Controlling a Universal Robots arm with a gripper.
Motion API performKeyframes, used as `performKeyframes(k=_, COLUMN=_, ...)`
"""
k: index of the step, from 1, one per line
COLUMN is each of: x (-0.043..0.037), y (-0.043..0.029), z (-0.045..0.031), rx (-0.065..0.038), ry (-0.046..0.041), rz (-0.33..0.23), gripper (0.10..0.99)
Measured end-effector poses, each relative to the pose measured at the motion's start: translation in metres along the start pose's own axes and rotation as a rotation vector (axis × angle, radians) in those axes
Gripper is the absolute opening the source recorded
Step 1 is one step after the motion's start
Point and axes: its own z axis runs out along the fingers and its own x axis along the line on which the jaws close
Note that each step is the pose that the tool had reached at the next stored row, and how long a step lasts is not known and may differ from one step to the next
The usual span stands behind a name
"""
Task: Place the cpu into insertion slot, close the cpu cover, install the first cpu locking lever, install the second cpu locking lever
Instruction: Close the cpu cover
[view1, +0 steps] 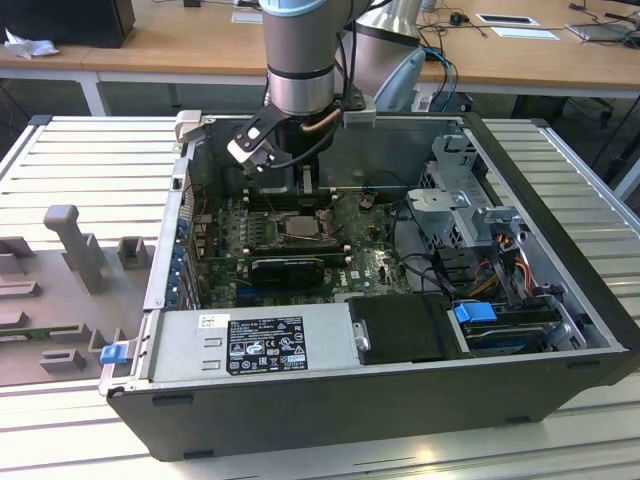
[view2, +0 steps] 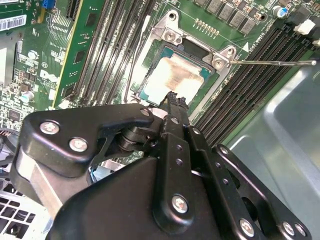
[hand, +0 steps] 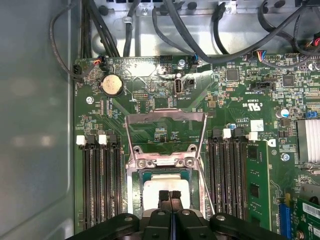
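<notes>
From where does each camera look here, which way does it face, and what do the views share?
Exterior view: off the arm, above the open computer case, looking down into it; the arm shows reaching in.
First wrist view: on the arm, facing straight onto the motherboard; the gripper, shut, shows over the cpu.
Second wrist view: on the arm, looking slantwise past the gripper's black body at the same chip.
Shared: both wrist views show the cpu in the insertion slot; the first also shows the cpu cover raised.
</notes>
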Motion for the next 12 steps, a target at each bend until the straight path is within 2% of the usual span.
performKeyframes(k=12, x=0.0, y=0.0002, z=-0.0026, rx=0.0, ry=0.0001, rz=0.0, gripper=0.106)
